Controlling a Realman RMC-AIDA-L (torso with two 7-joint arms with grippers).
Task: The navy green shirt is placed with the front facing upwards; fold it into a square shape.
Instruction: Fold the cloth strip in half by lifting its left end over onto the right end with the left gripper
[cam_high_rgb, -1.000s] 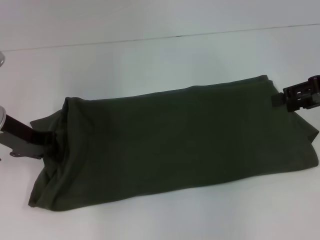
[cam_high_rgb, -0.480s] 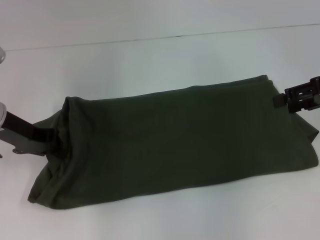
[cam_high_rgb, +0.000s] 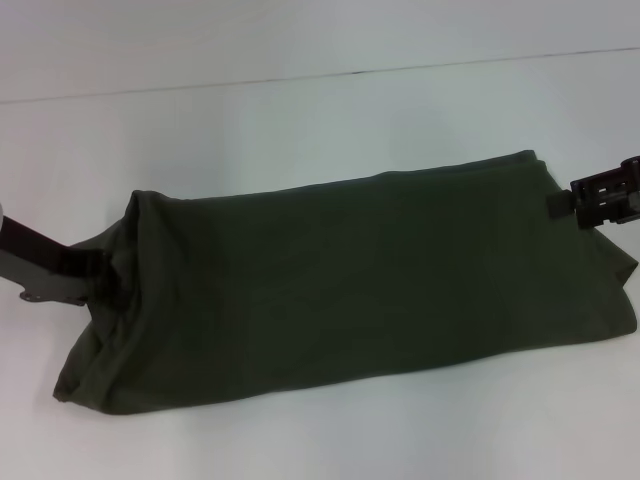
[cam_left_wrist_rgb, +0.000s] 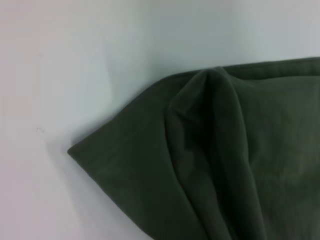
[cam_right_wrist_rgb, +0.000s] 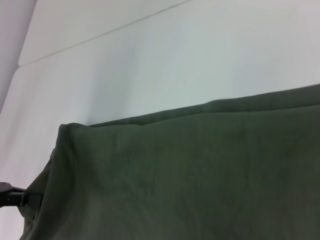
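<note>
The desk (cam_high_rgb: 300, 110) is white, and across it lies the shirt (cam_high_rgb: 350, 280), folded into one long dark band with plain cloth on top and no lettering showing. Its long axis runs from the left arm's side to the right arm's side, so each short end faces one arm. At the shirt's left end sits the left gripper (cam_high_rgb: 105, 283), its tip against the bunched cloth; its fingers are clamped on it. At the shirt's right end sits the right gripper (cam_high_rgb: 565, 203), well above the far corner; whether its fingers are clamped or parted, I can't tell. My call: squaring this up means bringing one short end over toward the other, and the left arm sits closer.
</note>
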